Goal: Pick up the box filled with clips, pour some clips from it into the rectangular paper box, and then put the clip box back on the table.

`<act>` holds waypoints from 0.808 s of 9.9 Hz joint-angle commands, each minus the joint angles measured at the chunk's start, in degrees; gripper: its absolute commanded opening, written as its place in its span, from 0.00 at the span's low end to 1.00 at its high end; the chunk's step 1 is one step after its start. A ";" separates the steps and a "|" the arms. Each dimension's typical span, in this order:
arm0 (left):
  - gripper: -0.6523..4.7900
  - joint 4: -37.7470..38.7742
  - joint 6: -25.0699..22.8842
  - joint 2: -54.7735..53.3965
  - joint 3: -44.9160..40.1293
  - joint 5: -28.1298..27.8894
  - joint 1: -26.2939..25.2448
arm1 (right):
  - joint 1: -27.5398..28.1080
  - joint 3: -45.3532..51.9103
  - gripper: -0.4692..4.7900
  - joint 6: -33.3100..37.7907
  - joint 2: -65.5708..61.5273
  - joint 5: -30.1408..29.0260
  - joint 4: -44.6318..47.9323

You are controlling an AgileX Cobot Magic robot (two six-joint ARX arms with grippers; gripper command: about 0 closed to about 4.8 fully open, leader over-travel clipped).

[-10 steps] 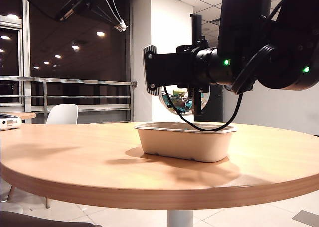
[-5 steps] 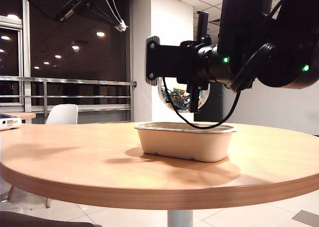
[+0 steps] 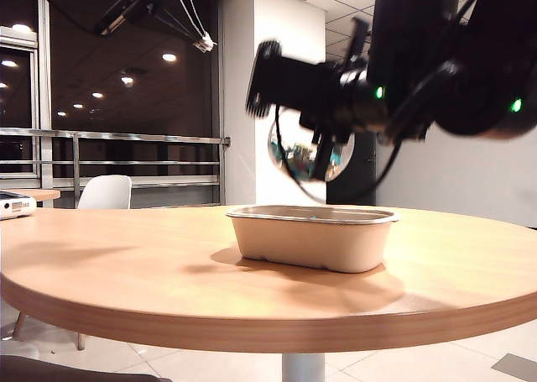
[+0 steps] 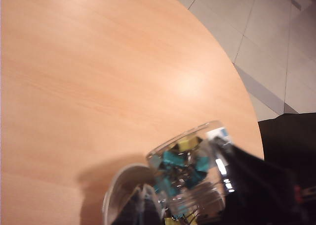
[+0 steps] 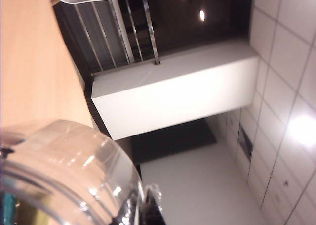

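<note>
**Clip jar held in the air over the pulp tray**

Nearest is the round wood-grain worktop (image 3: 126, 264), its front edge bare. Further in, right of the middle, sits the beige moulded-pulp tray (image 3: 310, 239), flat on the worktop with its long side facing me. I cannot see into it from this low angle.

Directly above the tray, well clear of its rim, hangs the clear round jar (image 3: 306, 151). The right tool (image 3: 323, 147) is clamped on the jar, and the black arm reaches in from the right. Arm and jar are smeared with blur, so I cannot tell how the jar is tilted. In the right wrist view the jar's clear wall bulges up close.

The left wrist view looks down on the same jar from above and shows teal and yellow binder clips (image 4: 180, 160) packed inside. The left tool (image 4: 140, 207) is only a dark shape at the frame edge, its jaws drawn together.

Beyond the worktop stand a white chair (image 3: 105, 193), a steel railing (image 3: 126, 136) and dark windows.
</note>
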State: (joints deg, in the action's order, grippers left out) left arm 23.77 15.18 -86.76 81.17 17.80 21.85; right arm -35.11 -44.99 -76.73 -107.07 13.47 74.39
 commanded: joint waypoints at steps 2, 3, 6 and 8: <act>0.11 -2.71 2.89 0.39 0.20 0.24 -0.02 | -0.09 -0.42 0.08 20.35 11.50 0.44 -22.67; 0.11 -2.73 3.58 0.39 0.20 0.22 -0.02 | -0.07 -1.14 0.08 24.79 14.21 0.37 -28.33; 0.11 -2.86 4.98 0.39 0.17 0.28 -0.02 | 2.56 -15.26 0.08 38.86 17.05 -7.63 -64.13; 0.11 -2.86 4.98 0.39 0.17 0.26 -0.02 | 6.58 -19.98 0.08 48.30 17.09 -6.75 -70.55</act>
State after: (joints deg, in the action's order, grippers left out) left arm 21.67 20.23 -86.76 81.19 17.80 21.85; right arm -29.34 -63.35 -32.77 -90.39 6.02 4.03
